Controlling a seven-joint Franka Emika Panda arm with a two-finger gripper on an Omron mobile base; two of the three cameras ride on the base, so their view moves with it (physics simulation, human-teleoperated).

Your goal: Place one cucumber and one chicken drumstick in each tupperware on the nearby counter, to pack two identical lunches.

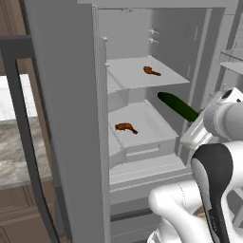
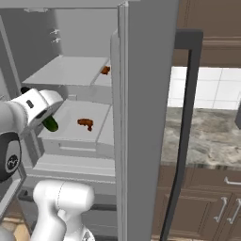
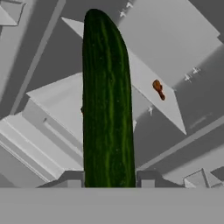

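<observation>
My gripper (image 3: 109, 182) is shut on the base of a long dark green cucumber (image 3: 107, 105) that sticks out ahead of the hand. In the left base view the cucumber (image 1: 178, 107) hangs in the air in front of the open fridge, slanting up and left from the gripper (image 1: 195, 118). From the right, the cucumber (image 2: 50, 124) pokes out below the hand. One chicken drumstick (image 1: 152, 71) lies on the upper fridge shelf, another drumstick (image 1: 126, 127) on the lower shelf. The tupperware is out of view.
The open grey fridge door (image 1: 66, 118) with its dark handle (image 1: 23, 137) stands left of the arm; from the other side the door (image 2: 146, 94) is to the right. The marbled counter (image 2: 212, 136) over brown cabinets lies beyond it.
</observation>
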